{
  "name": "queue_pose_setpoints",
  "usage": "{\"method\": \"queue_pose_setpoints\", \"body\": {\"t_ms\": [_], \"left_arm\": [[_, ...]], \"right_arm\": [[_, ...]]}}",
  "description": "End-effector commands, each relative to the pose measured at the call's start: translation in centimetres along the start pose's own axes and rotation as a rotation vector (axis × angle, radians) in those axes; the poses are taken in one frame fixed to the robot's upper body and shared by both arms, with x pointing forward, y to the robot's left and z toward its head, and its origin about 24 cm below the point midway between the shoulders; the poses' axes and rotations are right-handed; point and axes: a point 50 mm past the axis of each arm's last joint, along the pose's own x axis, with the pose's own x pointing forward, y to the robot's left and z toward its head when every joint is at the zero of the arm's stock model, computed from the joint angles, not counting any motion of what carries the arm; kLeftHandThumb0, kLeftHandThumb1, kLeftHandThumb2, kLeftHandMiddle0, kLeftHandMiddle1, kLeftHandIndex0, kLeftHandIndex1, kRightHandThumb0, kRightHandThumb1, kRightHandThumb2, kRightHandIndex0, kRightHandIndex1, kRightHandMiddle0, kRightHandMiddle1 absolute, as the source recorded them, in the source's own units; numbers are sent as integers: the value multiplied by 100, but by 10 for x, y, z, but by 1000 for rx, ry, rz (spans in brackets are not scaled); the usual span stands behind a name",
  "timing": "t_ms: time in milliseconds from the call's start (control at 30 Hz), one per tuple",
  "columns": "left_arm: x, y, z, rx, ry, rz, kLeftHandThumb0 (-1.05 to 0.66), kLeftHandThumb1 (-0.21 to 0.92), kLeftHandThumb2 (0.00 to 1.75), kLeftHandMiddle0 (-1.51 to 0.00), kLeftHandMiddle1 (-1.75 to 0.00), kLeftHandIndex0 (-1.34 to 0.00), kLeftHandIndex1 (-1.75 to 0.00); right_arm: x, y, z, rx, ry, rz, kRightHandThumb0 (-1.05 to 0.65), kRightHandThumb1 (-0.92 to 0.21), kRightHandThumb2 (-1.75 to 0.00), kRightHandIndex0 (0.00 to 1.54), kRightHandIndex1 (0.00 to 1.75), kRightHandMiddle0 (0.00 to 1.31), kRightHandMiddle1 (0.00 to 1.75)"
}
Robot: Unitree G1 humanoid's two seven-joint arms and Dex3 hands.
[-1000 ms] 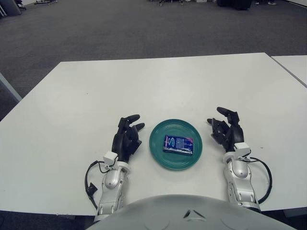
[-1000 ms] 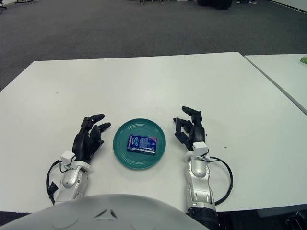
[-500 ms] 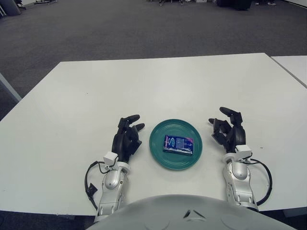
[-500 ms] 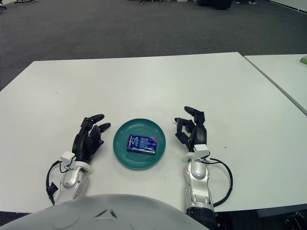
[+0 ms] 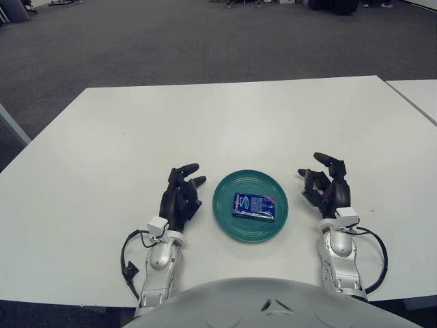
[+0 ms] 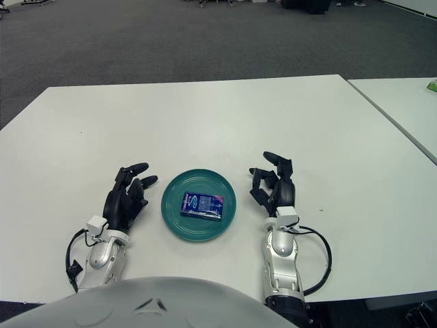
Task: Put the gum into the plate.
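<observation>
A white desk [image 5: 225, 116] is being seen standing on grey carpet [image 5: 171, 41]. A second white desk [image 6: 403, 109] is being shown just beside it at the right, with a small green item [image 6: 431, 85] lying at its far edge.

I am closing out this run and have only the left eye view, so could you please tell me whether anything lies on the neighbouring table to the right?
Observer: Yes. The right eye view shows a small green item on the neighbouring table. It is cut off by the picture's edge and too small to identify.
Operator: Thank you. Can you also see more of the right arm than I can?
Observer: A little. Behind the right hand, whose fingers are open beside the plate, the silver forearm runs into a dark section past the table's near edge.
</observation>
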Motion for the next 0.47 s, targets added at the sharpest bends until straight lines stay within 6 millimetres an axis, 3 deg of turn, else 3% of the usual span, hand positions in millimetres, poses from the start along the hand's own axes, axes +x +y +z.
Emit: {"method": "queue_pose_setpoints", "body": {"t_ms": [0, 433], "left_arm": [[-5, 2, -13, 5, 81, 24, -75, 92, 77, -34, -111, -20, -129], [-6, 0, -12, 19, 81, 27, -76, 92, 78, -34, -111, -18, -129]], "right_arm": [[-16, -3, -24, 9, 144, -22, -42, -70, -91, 56, 94, 11, 116], [-17, -4, -22, 5, 139, -20, -42, -70, -91, 56, 94, 13, 115]]}}
